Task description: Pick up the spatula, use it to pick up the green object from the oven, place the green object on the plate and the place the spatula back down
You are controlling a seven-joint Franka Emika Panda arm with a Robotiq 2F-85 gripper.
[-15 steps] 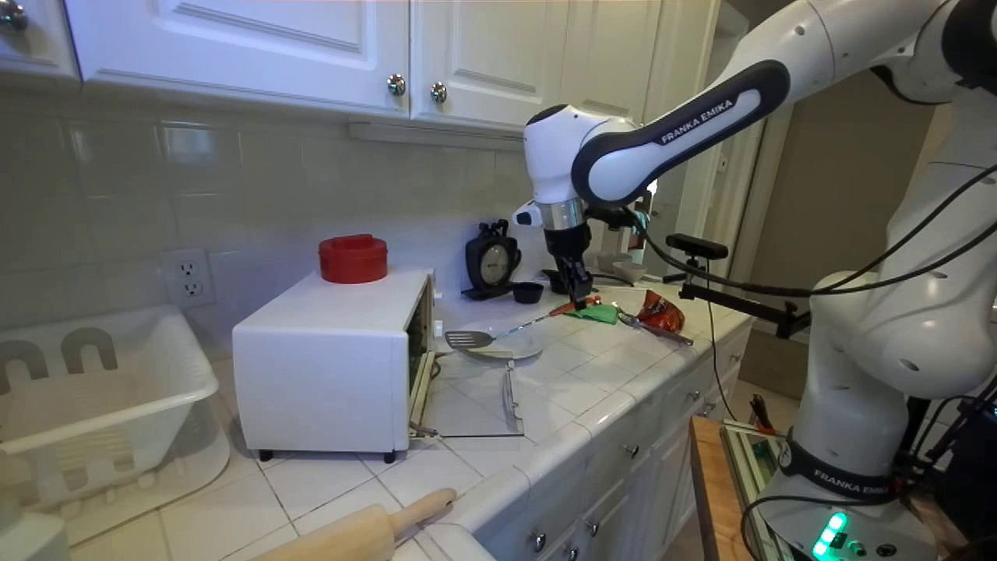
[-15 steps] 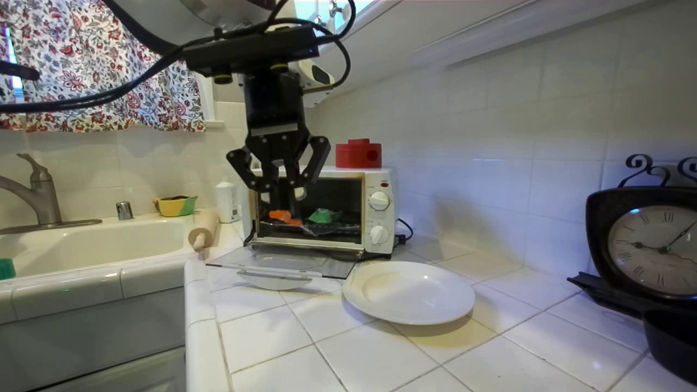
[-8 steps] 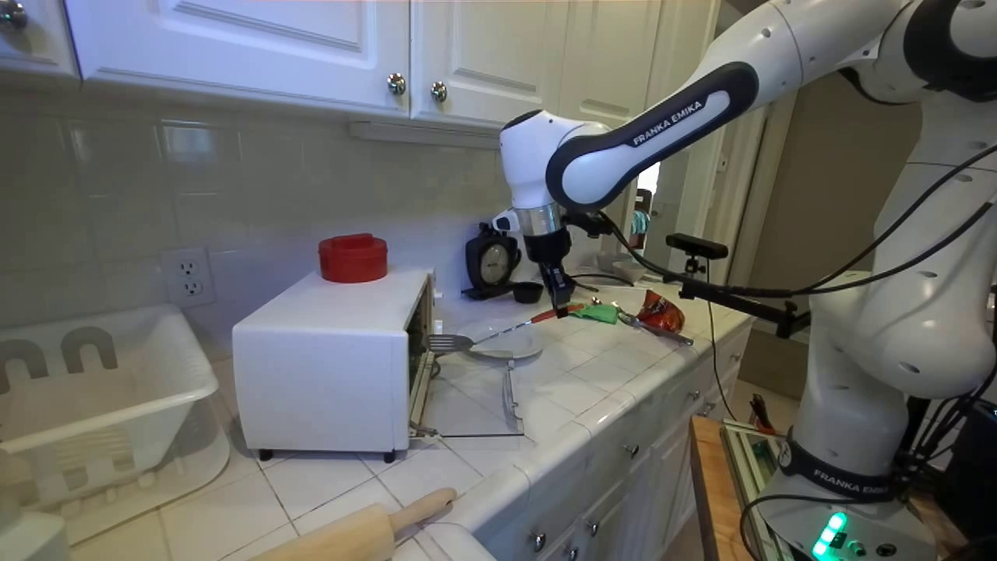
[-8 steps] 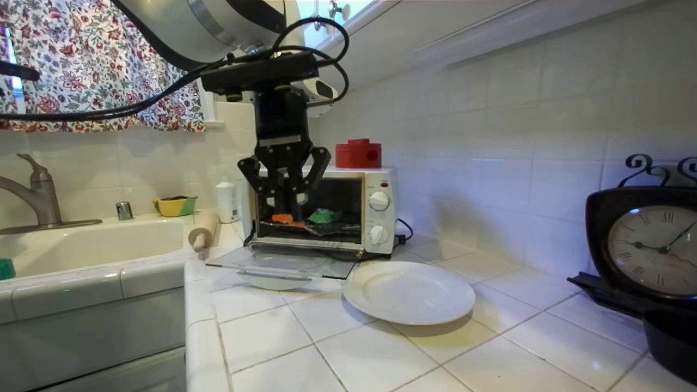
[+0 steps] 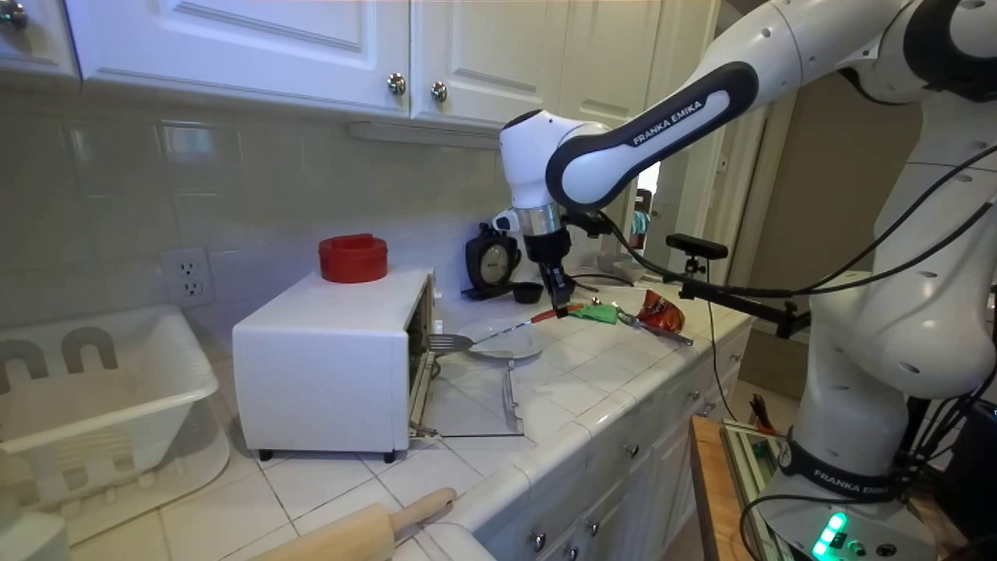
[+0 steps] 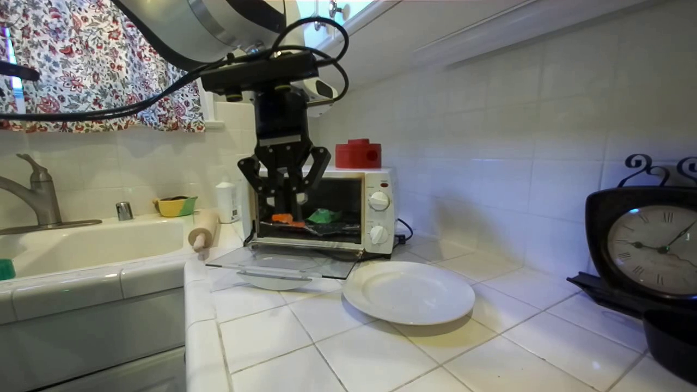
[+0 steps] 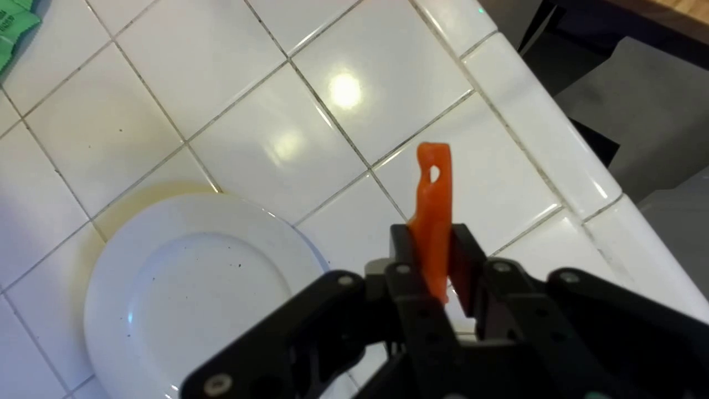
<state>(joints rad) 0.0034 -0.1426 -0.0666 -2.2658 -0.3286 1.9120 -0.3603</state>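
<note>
My gripper [image 7: 429,244] is shut on the orange-red handle of the spatula [image 7: 435,194]; it also shows above the counter in both exterior views [image 5: 561,308] [image 6: 288,212]. The spatula's slotted blade [image 5: 450,343] points at the mouth of the white oven [image 5: 319,382], its tip at the opening. The oven's glass door is folded down. The green object [image 6: 324,216] lies inside the oven [image 6: 379,228], right of the orange handle in that exterior view; the oven wall hides it in the other. The white plate [image 6: 408,294] [image 7: 205,277] stands on the counter before the oven and shows left of my gripper.
The glass door [image 6: 297,264] juts out over the counter. A red container [image 5: 353,259] sits on the oven. A green packet [image 5: 598,313] and a red bag [image 5: 660,312] lie farther along the counter. A clock [image 5: 493,262] stands by the wall, a rolling pin [image 5: 350,538] near the edge.
Over the first half second my gripper moved toward the oven and slightly down, carrying the spatula blade to the oven opening. Since then nothing has visibly moved.
</note>
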